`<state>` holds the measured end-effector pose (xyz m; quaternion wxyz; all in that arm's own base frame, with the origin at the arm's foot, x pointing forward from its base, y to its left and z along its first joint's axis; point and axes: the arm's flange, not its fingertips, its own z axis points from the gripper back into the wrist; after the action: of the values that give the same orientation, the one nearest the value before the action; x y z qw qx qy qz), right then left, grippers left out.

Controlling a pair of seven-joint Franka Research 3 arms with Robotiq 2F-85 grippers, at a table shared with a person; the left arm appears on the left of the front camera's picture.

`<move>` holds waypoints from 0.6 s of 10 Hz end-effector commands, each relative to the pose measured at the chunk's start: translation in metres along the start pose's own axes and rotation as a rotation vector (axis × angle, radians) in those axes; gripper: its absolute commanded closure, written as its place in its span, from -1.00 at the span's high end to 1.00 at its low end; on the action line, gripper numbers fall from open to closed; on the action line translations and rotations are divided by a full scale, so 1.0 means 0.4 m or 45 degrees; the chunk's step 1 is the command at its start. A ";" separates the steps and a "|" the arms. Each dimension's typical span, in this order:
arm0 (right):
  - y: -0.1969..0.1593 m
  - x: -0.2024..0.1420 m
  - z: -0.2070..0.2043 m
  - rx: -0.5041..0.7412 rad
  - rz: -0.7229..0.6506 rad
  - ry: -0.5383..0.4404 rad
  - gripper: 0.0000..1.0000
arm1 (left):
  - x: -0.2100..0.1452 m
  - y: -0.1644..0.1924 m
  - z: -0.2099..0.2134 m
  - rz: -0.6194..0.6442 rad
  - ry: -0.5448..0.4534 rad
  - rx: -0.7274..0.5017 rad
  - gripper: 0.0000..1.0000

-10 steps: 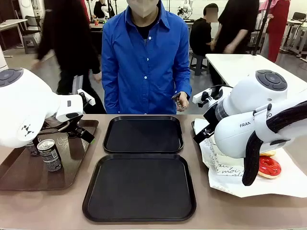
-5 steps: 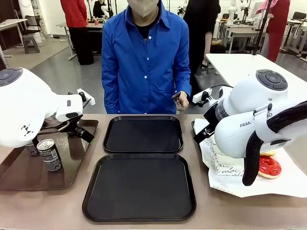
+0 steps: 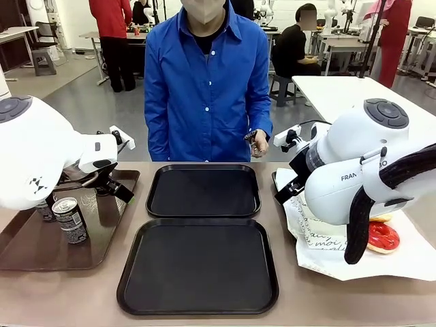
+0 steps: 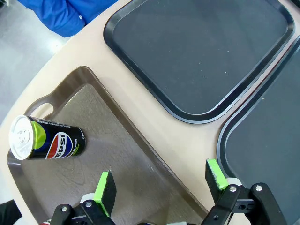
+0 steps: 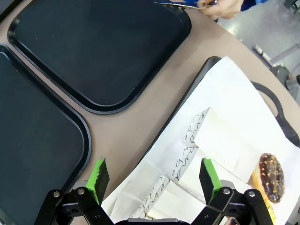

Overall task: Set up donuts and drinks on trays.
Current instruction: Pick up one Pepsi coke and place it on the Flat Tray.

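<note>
Robot's left hand (image 4: 160, 180) hovers with fingers spread wide, grasping nothing, above the rim of the brown tray (image 4: 117, 140), where a drink can (image 4: 44, 140) stands. Its right hand (image 5: 153, 175), likewise released, hangs over the white paper (image 5: 229, 93) and a lettered sleeve (image 5: 190, 138), near a chocolate-topped donut (image 5: 271, 171) (a red-glazed donut (image 3: 381, 236) lies beside that arm). The far black tray (image 3: 204, 192) and near black tray (image 3: 197, 267) lie mid-desk (image 3: 306, 313), between the arms.
</note>
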<state>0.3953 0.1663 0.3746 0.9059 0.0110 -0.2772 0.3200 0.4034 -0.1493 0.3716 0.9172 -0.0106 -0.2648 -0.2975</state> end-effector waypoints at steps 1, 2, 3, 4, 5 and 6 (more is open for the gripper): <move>0.000 0.000 0.000 0.000 0.000 0.000 1.00 | 0.000 0.000 0.000 -0.001 0.000 0.000 1.00; 0.000 0.000 0.000 0.000 0.000 0.000 1.00 | 0.000 0.000 0.000 0.000 0.000 0.000 1.00; 0.046 -0.050 0.086 -0.038 0.067 -0.010 1.00 | -0.034 -0.027 0.093 -0.039 0.000 0.050 1.00; 0.095 -0.104 0.160 -0.064 0.156 0.029 1.00 | -0.080 -0.054 0.173 -0.075 0.029 0.070 1.00; 0.118 -0.164 0.214 -0.128 0.239 0.086 1.00 | -0.142 -0.084 0.237 -0.149 0.077 0.115 1.00; 0.114 -0.232 0.243 -0.249 0.230 0.206 1.00 | -0.203 -0.093 0.270 -0.198 0.159 0.091 1.00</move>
<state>0.3638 0.1737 0.4294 0.8850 -0.0724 -0.2534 0.3838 0.3720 -0.1498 0.4371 0.9073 0.0423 -0.2422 -0.3411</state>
